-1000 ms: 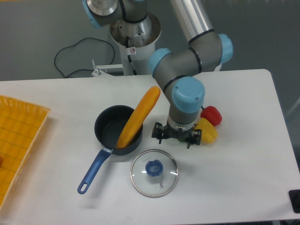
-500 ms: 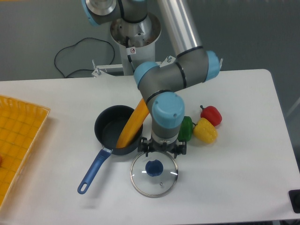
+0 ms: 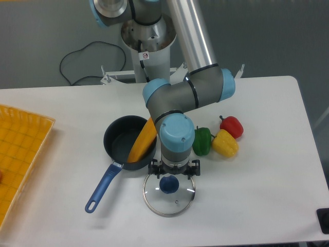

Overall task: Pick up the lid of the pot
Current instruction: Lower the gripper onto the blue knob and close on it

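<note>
Now we see the hand (image 3: 174, 169), its fingers spread, closer than before to the blue knob (image 3: 168, 184) on the glass lid (image 3: 169, 207).

The clear round lid (image 3: 176, 201) w/ blue knob (image 3: 168, 184) is rimmed in metal. It's laid flat, knob up, on the tbl (image 3: 247, 200) nr the pan (image 3: 109, 140).
</note>
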Robot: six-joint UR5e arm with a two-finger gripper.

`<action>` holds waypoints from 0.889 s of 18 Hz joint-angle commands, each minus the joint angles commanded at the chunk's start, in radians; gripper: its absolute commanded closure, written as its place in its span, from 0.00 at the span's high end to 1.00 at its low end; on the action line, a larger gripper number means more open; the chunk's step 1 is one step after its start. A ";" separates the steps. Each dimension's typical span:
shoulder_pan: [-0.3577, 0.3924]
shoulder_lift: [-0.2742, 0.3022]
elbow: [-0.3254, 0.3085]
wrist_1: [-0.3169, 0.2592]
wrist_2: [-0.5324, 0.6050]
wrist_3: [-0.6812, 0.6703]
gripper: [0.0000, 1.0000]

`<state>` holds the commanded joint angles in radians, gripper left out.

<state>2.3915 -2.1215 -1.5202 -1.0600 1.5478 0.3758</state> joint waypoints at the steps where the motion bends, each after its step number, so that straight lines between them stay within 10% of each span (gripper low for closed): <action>1: 0.000 -0.006 0.003 0.000 0.000 0.000 1.00; 16: -0.023 -0.063 0.032 0.026 0.005 -0.024 1.00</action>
<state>2.3685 -2.1844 -1.4880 -1.0339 1.5524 0.3513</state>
